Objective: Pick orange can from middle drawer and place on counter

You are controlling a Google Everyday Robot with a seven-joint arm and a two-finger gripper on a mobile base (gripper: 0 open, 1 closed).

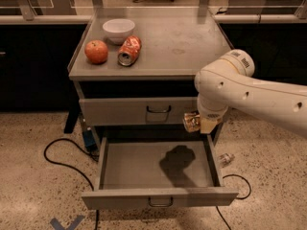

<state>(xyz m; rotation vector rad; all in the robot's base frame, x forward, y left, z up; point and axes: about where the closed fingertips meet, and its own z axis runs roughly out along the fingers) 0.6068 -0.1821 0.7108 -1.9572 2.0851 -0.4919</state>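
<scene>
Orange can: held in the air right of centre frame, lying on its side, above the right rear part of the open drawer and touching nothing else. Silver end faces left.

Arm: white, enters from the right edge and bends down at centre right.

Counter: grey top, upper centre. Right half bare with faint smudges; three items grouped at its left.

Middle drawer: pulled fully out, lower centre. Floor bare except for a dark shadow cast right of its middle. Loop handle on the front wall.

Closed drawer front: directly above the open one, under the counter.

White bowl: upright, back left of the counter.

Round fruit: orange-red, just in front of the bowl and to its left.

Red-orange and white can: on its side, just right of the fruit, open end toward the camera.

Gripper: at the arm's lower end, level with the closed drawer front's right end; clamped on the orange can.
</scene>
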